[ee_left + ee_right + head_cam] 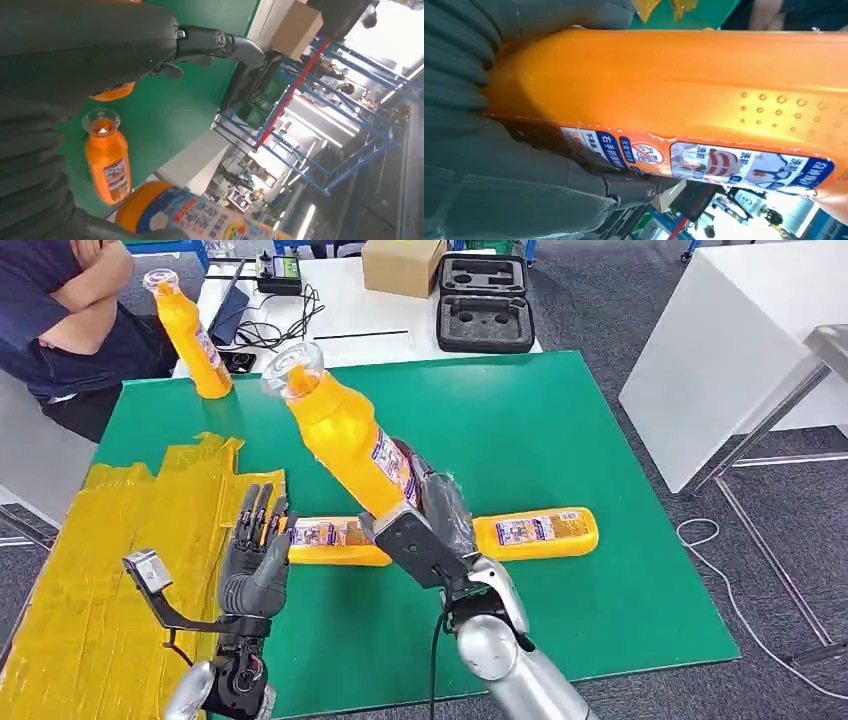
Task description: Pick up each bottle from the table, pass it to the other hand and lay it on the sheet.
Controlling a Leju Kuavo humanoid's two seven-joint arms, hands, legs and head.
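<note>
My right hand (432,522) grips an orange bottle (345,430) by its lower body and holds it tilted above the green table (560,420), clear cap toward the far left. Up close, the bottle's (674,85) label shows against the right hand (499,165). My left hand (255,558) is open with fingers spread, just left of the held bottle and apart from it. A yellow sheet (100,560) covers the table's left side. Two bottles lie flat, one (535,532) to the right and one (330,538) behind my hands. Another bottle (190,335) (107,160) stands at the far left corner.
A person (70,310) sits with folded arms beyond the table's far left corner. Behind it a white table carries a cardboard box (402,265), a black foam case (484,302) and cables. A white table (730,350) stands to the right, with a cable on the floor.
</note>
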